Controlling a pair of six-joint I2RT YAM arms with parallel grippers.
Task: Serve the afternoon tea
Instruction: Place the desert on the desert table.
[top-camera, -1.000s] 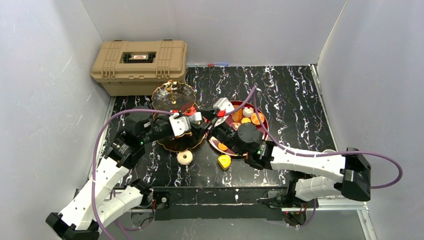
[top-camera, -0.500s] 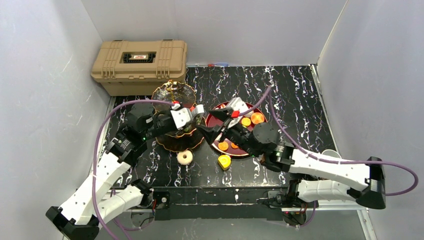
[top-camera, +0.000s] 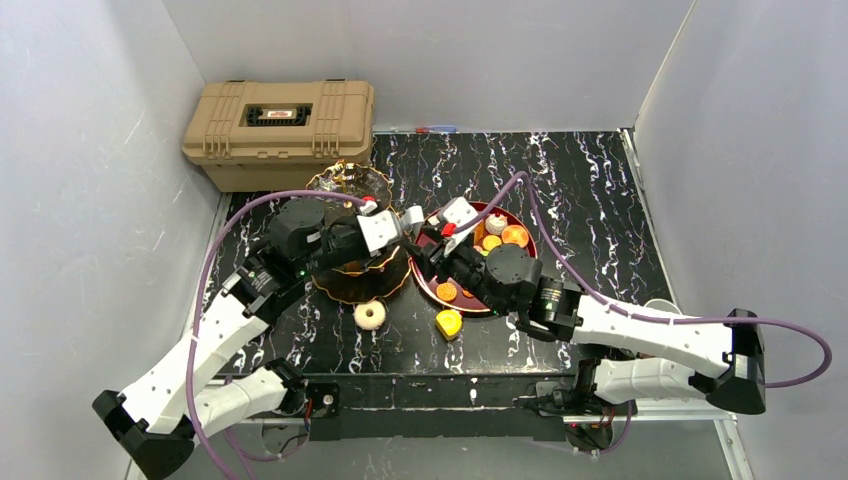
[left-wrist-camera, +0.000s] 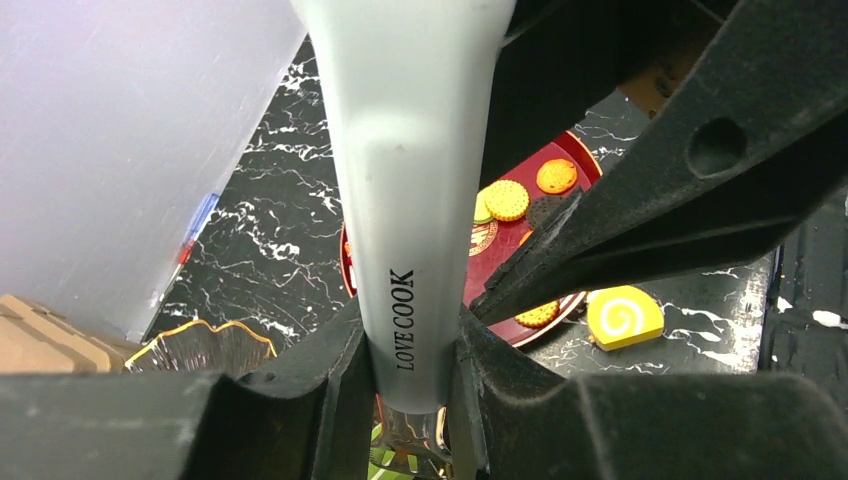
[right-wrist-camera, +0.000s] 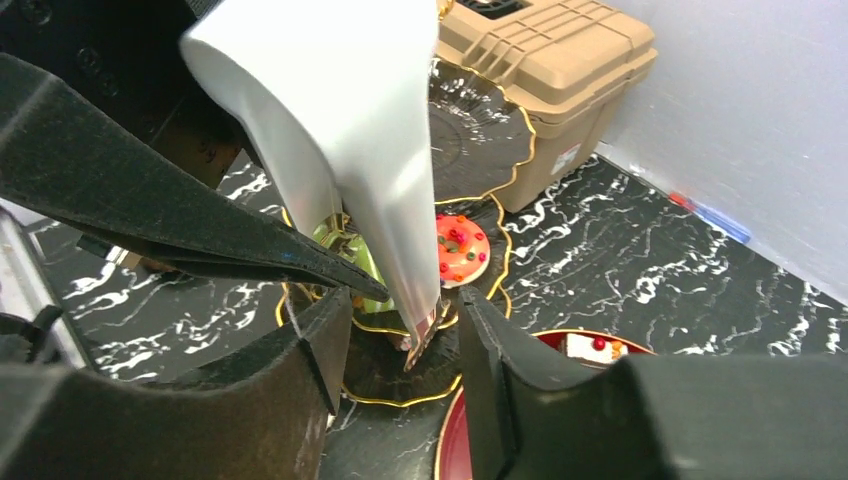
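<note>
- First, nearest the arm bases, a pale ring donut (top-camera: 370, 315) and a yellow swirl cake (top-camera: 449, 323) lie on the black marbled table (top-camera: 590, 190), a little apart from each other.
- Just beyond them the red tray (top-camera: 527, 262) carries round biscuits (left-wrist-camera: 506, 199) and other small sweets; the swirl cake sits just outside its near rim.
- To the left of the tray stands the dark three-tier stand (right-wrist-camera: 490, 140) with gold scalloped rims. A pink sprinkled donut (right-wrist-camera: 462, 248) rests on one of its lower plates.
- Over the gap between stand and tray, the left gripper (left-wrist-camera: 412, 370) is clamped on the handle of a silver utensil (left-wrist-camera: 400, 150) marked LOVE COOK.
- The right gripper (right-wrist-camera: 405, 350) meets it from the tray side. Its jaws straddle the utensil's narrow tip, with a slim gap on each side, so they are parted and not pinching it.
- Farthest back, a tan case (top-camera: 278, 120) sits closed against the rear wall, just behind the stand.
</note>
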